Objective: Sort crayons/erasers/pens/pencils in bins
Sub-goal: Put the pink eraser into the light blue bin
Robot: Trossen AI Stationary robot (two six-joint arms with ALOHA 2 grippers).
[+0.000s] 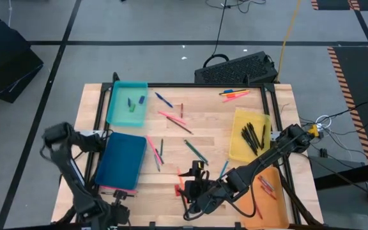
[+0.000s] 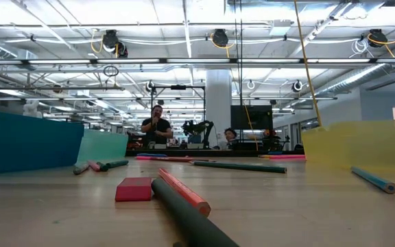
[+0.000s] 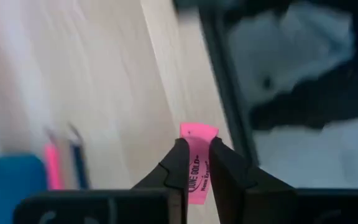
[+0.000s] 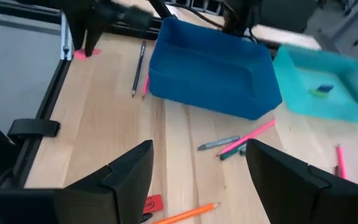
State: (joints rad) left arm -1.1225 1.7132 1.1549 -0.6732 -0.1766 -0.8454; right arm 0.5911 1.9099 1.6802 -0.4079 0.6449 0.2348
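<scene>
My left gripper (image 1: 115, 204) is at the table's near edge, just in front of the dark blue bin (image 1: 121, 160), and is shut on a pink eraser (image 3: 196, 152). The right wrist view shows it too (image 4: 82, 43). My right gripper (image 4: 201, 180) hovers open over the table's near middle (image 1: 193, 191). A red eraser (image 4: 152, 203) and an orange pencil (image 4: 185, 214) lie on the wood below it. The teal bin (image 1: 128, 102) holds small pieces. The yellow bin (image 1: 251, 134) holds dark pens, and the orange bin (image 1: 264, 188) holds a few sticks. Neither gripper shows in the low view. My left gripper pinches the pink eraser between its two fingers (image 3: 178, 163) by its side edges. The eraser's free end (image 3: 197, 132) sticks out past the fingertips. In the right wrist view the fingers point down from above. I cannot tell whether the eraser is clear of the table.
Pencils, pens and crayons lie scattered over the middle of the table (image 1: 184, 137), with a pink and orange bunch at the far right (image 1: 235, 94). A red crayon (image 2: 184, 191) and a dark green stick (image 2: 190, 219) lie beside the red eraser (image 2: 134, 189). A person stands far behind the table.
</scene>
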